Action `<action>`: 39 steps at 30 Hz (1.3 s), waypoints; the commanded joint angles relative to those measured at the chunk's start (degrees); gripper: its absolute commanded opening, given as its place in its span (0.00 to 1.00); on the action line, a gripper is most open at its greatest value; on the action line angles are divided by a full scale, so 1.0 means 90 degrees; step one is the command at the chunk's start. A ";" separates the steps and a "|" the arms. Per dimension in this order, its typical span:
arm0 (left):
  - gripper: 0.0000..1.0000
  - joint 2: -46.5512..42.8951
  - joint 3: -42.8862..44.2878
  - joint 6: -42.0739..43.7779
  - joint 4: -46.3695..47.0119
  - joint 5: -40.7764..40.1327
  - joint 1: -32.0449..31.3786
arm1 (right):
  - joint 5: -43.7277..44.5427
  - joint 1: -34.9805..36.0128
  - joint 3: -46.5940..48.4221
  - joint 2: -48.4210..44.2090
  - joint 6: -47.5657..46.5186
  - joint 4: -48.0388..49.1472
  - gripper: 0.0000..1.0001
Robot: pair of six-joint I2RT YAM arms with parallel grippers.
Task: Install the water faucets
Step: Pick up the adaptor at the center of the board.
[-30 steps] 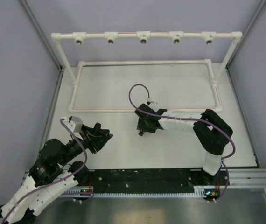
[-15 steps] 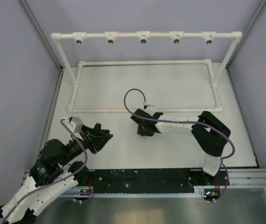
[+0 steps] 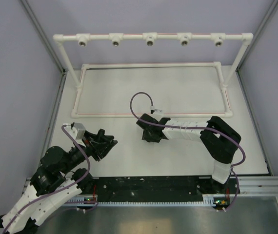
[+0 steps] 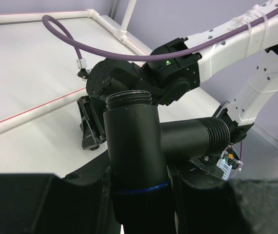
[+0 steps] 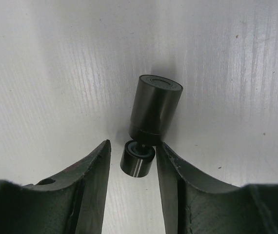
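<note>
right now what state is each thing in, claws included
left claw, shut on the T-shaped faucet
T-shaped faucet, held upright, not installed
right claw, open, straddling the stubby faucet
stubby faucet, on the table, not clamped, not installed
pipe frame sockets, all five empty

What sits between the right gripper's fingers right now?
Right wrist view: the small end of the stubby faucet, resting on the table; its wider barrel sticks out past the right gripper.
</note>
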 commanded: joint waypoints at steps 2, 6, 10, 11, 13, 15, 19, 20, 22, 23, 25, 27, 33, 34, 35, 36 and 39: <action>0.00 0.0002 0.0057 -0.0034 0.0476 0.0058 -0.0007 | -0.0185 -0.0107 -0.0139 0.0201 0.0124 -0.0341 0.43; 0.00 -0.0008 0.0067 0.0005 0.0456 0.0058 0.0003 | -0.0273 -0.0156 -0.0022 0.0319 0.0212 -0.0409 0.43; 0.00 -0.0008 0.0087 0.0024 0.0407 0.0068 0.0003 | -0.0234 -0.0186 0.0095 0.0397 0.0222 -0.0595 0.33; 0.00 -0.0008 0.0087 0.0024 0.0427 0.0068 -0.0007 | -0.0224 -0.0195 0.0096 0.0407 0.0203 -0.0643 0.29; 0.00 -0.0008 0.0087 0.0015 0.0427 0.0087 0.0003 | -0.0146 -0.0195 0.0105 0.0387 0.0144 -0.0751 0.17; 0.00 -0.0008 0.0057 -0.0005 0.0466 0.0136 -0.0007 | -0.0127 -0.0215 0.0028 0.0310 0.0057 -0.0781 0.03; 0.00 0.0002 -0.0011 -0.0073 0.0554 0.0214 0.0003 | -0.0292 -0.0244 -0.0459 -0.0226 0.0115 -0.0412 0.00; 0.00 0.0012 -0.0011 -0.0083 0.0554 0.0214 0.0003 | -0.0351 -0.0244 -0.0635 -0.0479 0.0105 -0.0178 0.00; 0.00 0.0031 0.0008 -0.0073 0.0515 0.0214 0.0003 | -0.0448 -0.0264 -0.0958 -0.1007 0.0202 0.0126 0.00; 0.00 0.0032 0.0047 -0.0064 0.0486 0.0195 -0.0007 | -0.0555 -0.0283 -0.1114 -0.1328 0.0299 0.0253 0.00; 0.00 0.0032 0.0067 -0.0063 0.0476 0.0146 0.0003 | -0.0838 -0.0303 -0.1407 -0.1963 0.0553 0.0663 0.00; 0.00 0.0090 0.0096 -0.0073 0.0505 0.0097 0.0003 | -0.1248 -0.0380 -0.1681 -0.2598 0.0855 0.1083 0.00; 0.00 0.0285 0.0253 -0.0122 0.0700 0.0097 0.0003 | -0.1942 -0.0430 -0.2101 -0.4298 0.2007 0.2001 0.00; 0.00 0.0305 0.0262 -0.0132 0.0739 0.0097 0.0003 | -0.1982 -0.0439 -0.2189 -0.4503 0.2154 0.2109 0.00; 0.00 0.0295 0.0282 -0.0151 0.0797 0.0107 0.0003 | -0.2021 -0.0440 -0.2248 -0.4747 0.2349 0.2245 0.00; 0.00 0.0295 0.0282 -0.0180 0.0856 0.0107 0.0003 | -0.2012 -0.0440 -0.2316 -0.4962 0.2477 0.2343 0.00; 0.00 0.0285 0.0331 -0.0200 0.1012 0.0185 0.0003 | -0.1972 -0.0440 -0.2463 -0.5480 0.2828 0.2549 0.00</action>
